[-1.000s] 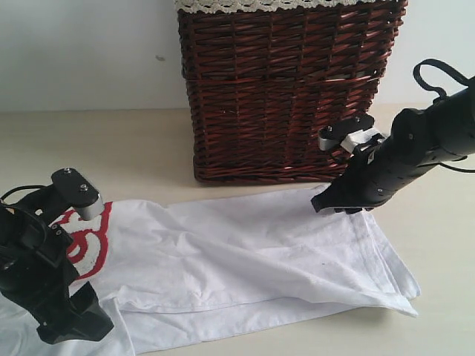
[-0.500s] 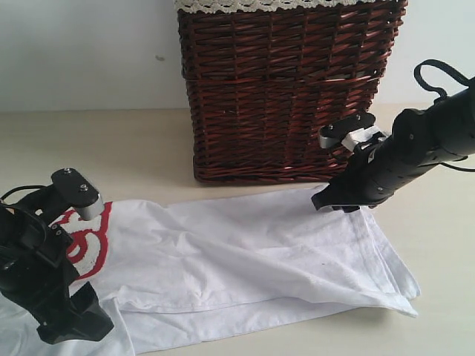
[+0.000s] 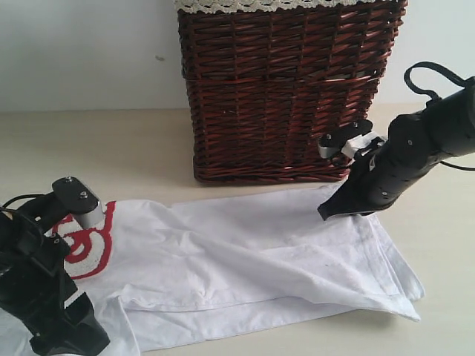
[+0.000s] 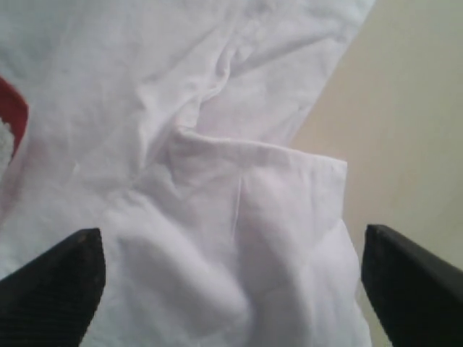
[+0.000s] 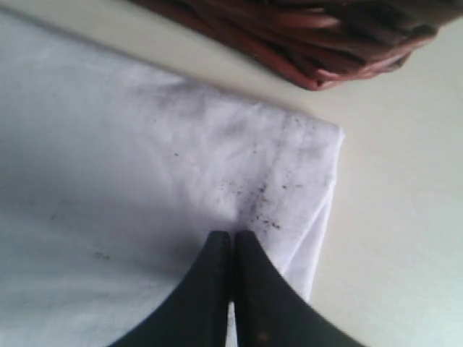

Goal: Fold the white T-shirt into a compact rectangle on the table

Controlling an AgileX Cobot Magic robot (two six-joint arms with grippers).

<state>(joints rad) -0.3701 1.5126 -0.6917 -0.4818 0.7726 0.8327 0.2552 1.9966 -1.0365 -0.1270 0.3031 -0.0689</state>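
Observation:
The white T-shirt [image 3: 245,252] lies spread and partly folded on the table [image 3: 111,148], its red-edged lettering [image 3: 93,245] at the left. My left gripper [image 3: 70,337] hangs at the shirt's near left end. In the left wrist view it [image 4: 231,289] stands open, its fingers wide apart on either side of a bunched fold of the shirt [image 4: 217,181]. My right gripper [image 3: 332,211] is at the shirt's far right corner. In the right wrist view its tips [image 5: 233,235] are pressed together on the cloth [image 5: 145,144], just inside the hem corner, where a crease rises.
A tall dark wicker basket [image 3: 289,89] with cream lace trim stands right behind the shirt, close to my right arm. Its lower edge [image 5: 325,50] also shows in the right wrist view. Bare table [image 3: 438,245] lies right of the shirt.
My right gripper has closed its fingers on the shirt's far right corner and shifted slightly right. My left arm has shifted a little sideways, still open.

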